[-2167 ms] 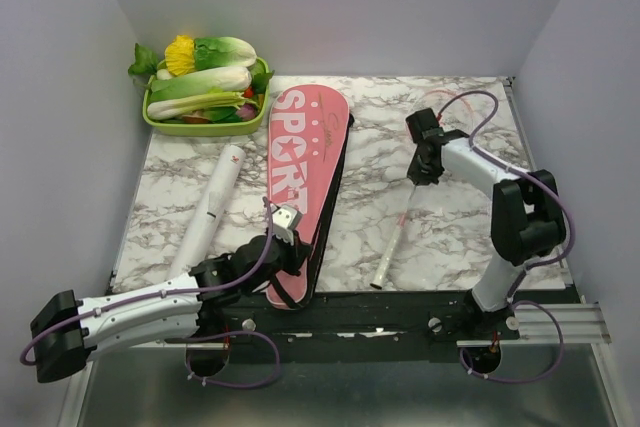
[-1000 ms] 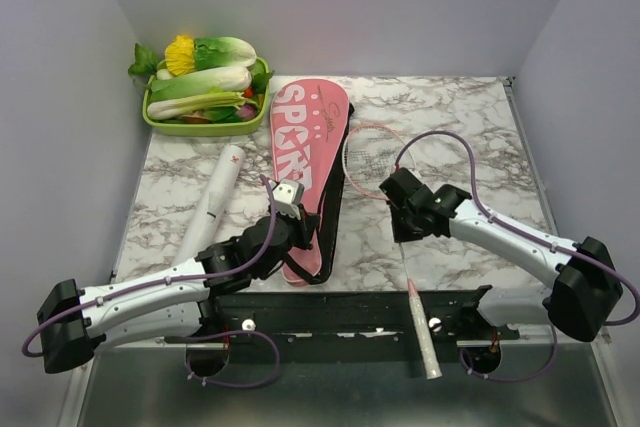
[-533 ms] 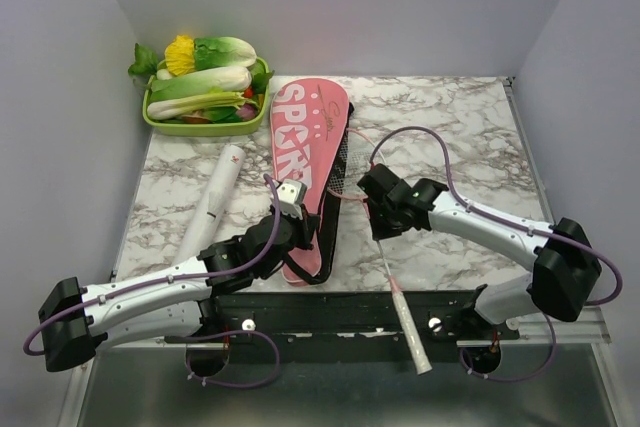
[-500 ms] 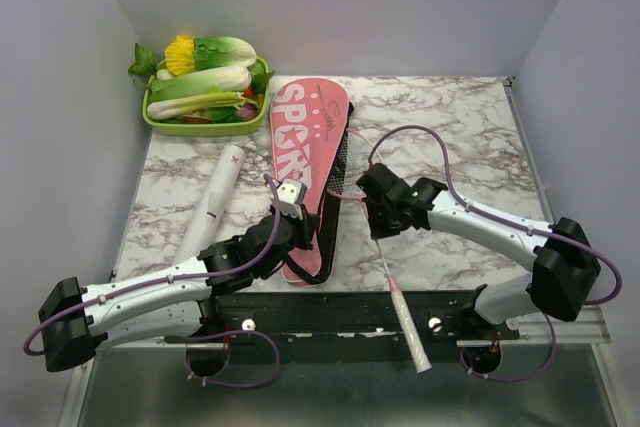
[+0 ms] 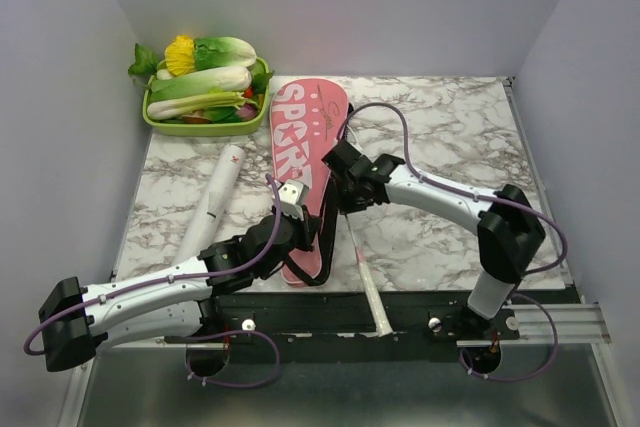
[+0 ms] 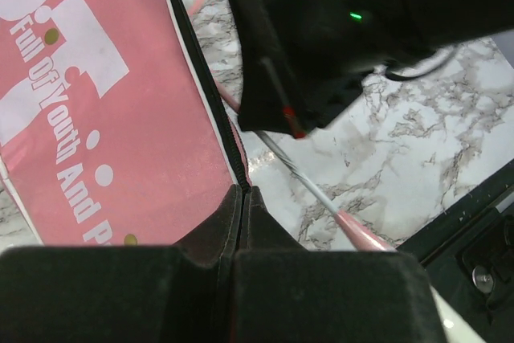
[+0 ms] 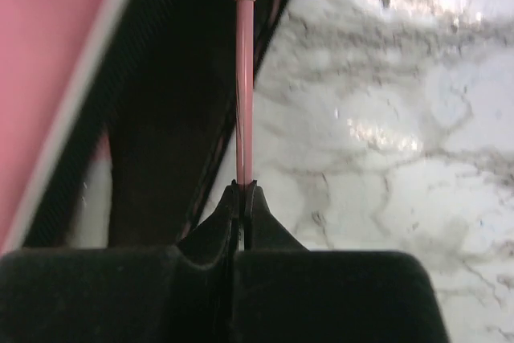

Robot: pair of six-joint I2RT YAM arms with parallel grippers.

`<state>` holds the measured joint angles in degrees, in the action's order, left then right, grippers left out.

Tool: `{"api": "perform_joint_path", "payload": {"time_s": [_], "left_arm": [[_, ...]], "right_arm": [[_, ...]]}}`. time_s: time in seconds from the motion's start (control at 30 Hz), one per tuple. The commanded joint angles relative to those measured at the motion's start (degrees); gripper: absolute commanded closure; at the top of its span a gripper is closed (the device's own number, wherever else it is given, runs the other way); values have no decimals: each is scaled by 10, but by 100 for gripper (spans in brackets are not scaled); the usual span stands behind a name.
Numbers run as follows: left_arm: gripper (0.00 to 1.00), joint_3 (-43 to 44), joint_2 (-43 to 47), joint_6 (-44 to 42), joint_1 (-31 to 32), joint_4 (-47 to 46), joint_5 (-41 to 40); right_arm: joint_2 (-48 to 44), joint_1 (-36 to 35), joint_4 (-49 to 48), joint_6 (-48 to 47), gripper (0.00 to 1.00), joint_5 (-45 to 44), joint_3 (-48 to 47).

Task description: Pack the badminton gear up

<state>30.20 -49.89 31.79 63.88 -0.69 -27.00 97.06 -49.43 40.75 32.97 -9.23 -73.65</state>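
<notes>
The long pink cover (image 5: 300,137) with white "SPORT" lettering lies down the middle of the marble table. My left gripper (image 5: 303,232) is shut on the black zipper edge (image 6: 210,94) of the cover near its narrow end and holds that edge up. My right gripper (image 5: 338,187) is shut on the thin pink shaft (image 7: 244,78) of a racket, right beside the cover's open side. The racket's head is only partly inside the dark opening (image 7: 161,118). Its handle (image 5: 365,282) trails toward the table's front edge. A white tube (image 5: 212,202) lies left of the cover.
A green tray (image 5: 205,128) of leafy vegetables stands at the back left corner, close to the cover's wide end. Grey walls close in the table on both sides. The black mounting rail (image 5: 440,307) runs along the front edge under the racket's handle.
My right arm has swung left with the racket, carrying its head into the cover's open side; the handle has moved out over the front rail. The left arm has risen a little.
</notes>
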Motion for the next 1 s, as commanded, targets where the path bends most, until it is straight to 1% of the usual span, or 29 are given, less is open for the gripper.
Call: {"api": "perform_joint_path", "payload": {"time_s": [0.0, 0.03, 0.13, 0.2, 0.37, 0.4, 0.5, 0.57, 0.67, 0.77, 0.8, 0.87, 0.93, 0.97], "left_arm": [[100, -4, 4, 13, 2, -28, 32], [100, -6, 5, 13, 2, -28, 34], [100, -15, 11, 21, 2, -27, 38], [100, -26, 16, 29, 2, -30, 41], [100, -46, 16, 37, 2, -40, 45], [100, -48, 15, 37, 2, -42, 47], [100, -59, 14, 42, 2, -56, 48], [100, -66, 9, 44, 2, -69, 49], [100, -69, -1, 49, 2, -80, 56], [100, -72, -13, 55, 2, -98, 68], [100, -72, -14, 56, 2, -102, 70], [100, -71, -20, 57, 2, -104, 73], [100, -71, -19, 58, 2, -103, 71], [100, -70, -18, 57, 2, -103, 71]], "right_arm": [[71, 0, -32, 0, 99, -65, -84], [100, 7, -34, 7, 99, -70, -96], [133, 22, -46, 24, 99, -86, -136], [161, 29, -56, 29, 99, -111, -161], [201, 56, -85, 25, 99, -111, -202], [211, 57, -95, 23, 98, -110, -208], [221, 58, -132, 17, 93, -96, -212], [229, 58, -160, 17, 93, -77, -204], [237, 59, -199, 25, 89, -63, -182], [253, 59, -227, 27, 82, -62, -176], [258, 60, -227, 28, 77, -62, -179], [256, 60, -229, 28, 72, -61, -177], [242, 60, -236, 30, 62, -61, -150], [221, 60, -240, 32, 57, -63, -140]]}}
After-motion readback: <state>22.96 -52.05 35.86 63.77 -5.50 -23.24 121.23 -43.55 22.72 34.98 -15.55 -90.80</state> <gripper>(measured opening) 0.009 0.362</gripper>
